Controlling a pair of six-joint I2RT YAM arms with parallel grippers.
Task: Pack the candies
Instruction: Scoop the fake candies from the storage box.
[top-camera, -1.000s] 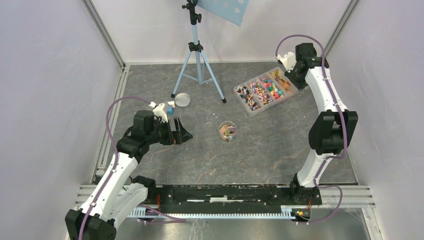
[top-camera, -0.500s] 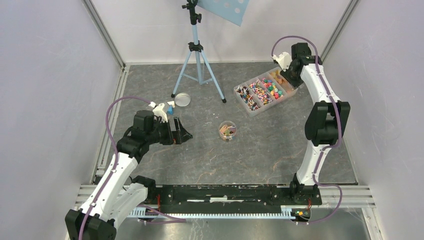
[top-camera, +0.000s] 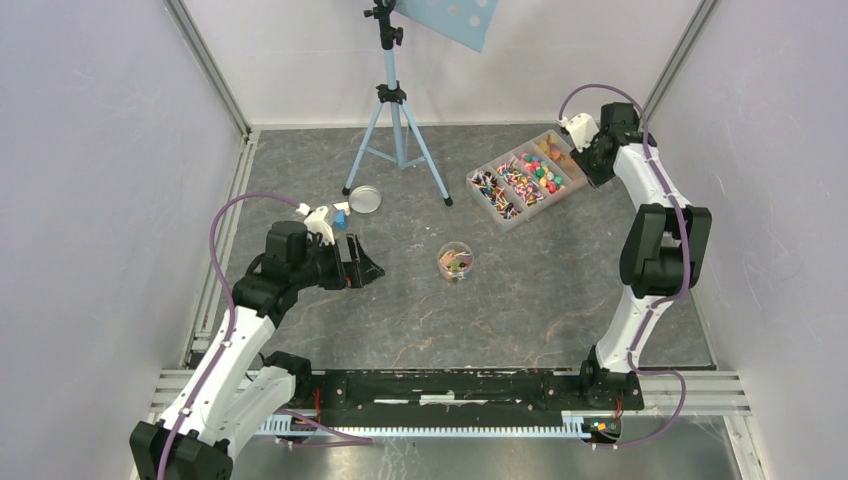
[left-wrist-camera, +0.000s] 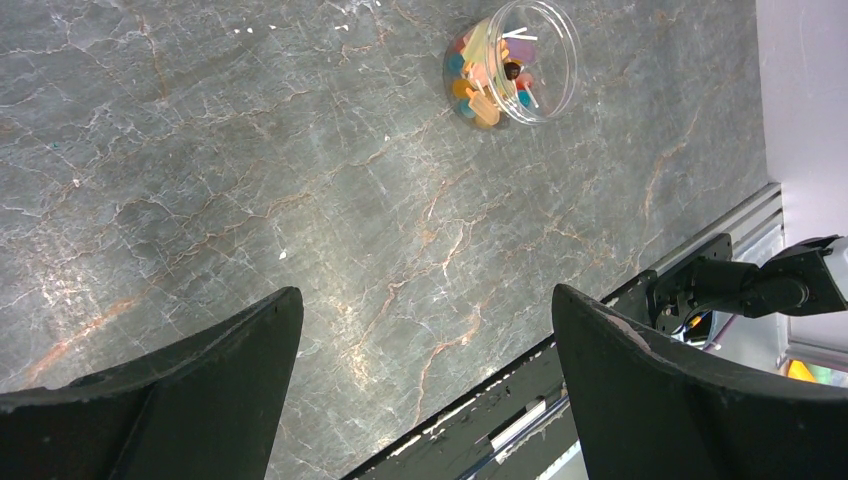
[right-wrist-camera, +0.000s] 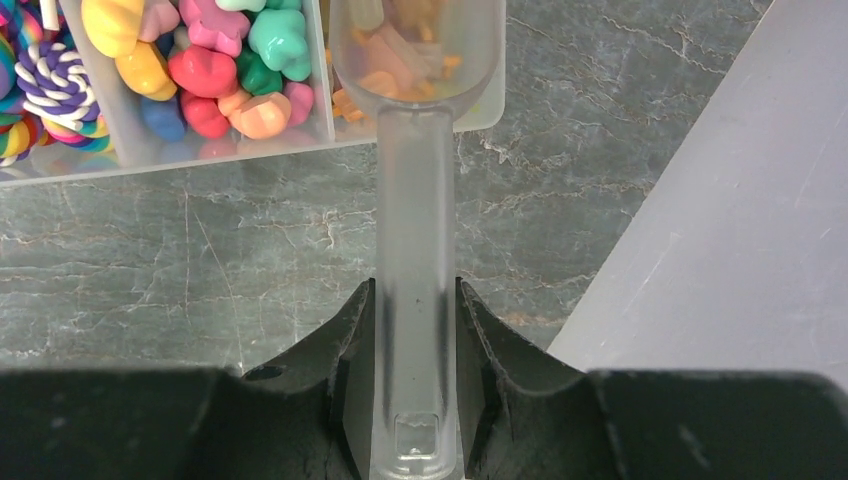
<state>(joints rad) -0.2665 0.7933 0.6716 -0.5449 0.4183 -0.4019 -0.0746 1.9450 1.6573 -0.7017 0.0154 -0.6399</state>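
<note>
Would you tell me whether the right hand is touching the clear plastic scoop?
Touching. In the right wrist view the right hand clamps the clear plastic scoop by its handle, both fingers pressed flush against it.

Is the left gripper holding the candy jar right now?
No, the left gripper is wide open over the table, and the jar stands apart from it, untouched.
</note>
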